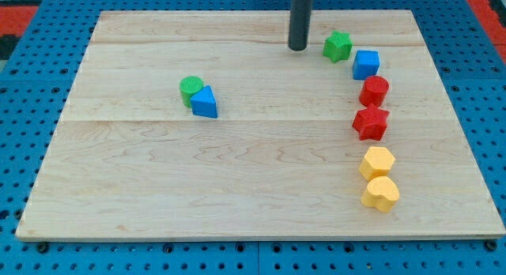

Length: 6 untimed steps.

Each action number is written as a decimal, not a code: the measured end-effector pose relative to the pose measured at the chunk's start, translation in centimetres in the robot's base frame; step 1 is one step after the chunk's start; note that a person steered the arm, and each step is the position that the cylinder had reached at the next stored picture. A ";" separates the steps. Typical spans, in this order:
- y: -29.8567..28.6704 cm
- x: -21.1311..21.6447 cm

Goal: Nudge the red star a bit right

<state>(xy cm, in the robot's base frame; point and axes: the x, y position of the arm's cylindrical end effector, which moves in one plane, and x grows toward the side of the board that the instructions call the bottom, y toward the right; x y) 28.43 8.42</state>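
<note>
**Red star untouched, tip far off**

Nearest the view's bottom lie a yellow heart [381,194] and yellow hexagon [377,162]. Beyond, the red star [370,122] sits on the bench [237,172], red cylinder [374,91] touching at 12 o'clock. My tip [297,47], without fingers, stands well apart at 11 o'clock.

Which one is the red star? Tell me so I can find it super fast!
Look at the wooden board and find the curved line of blocks down the view's right side. The red star is fourth from the top, just under the red cylinder block and above the yellow hexagon block. It is the only red one with points; my tip is far off, near the view's top.
</note>
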 end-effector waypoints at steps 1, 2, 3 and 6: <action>2.8 0.0; 4.8 0.0; 5.9 0.0; -21.2 3.4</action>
<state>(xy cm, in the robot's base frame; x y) 31.87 -12.76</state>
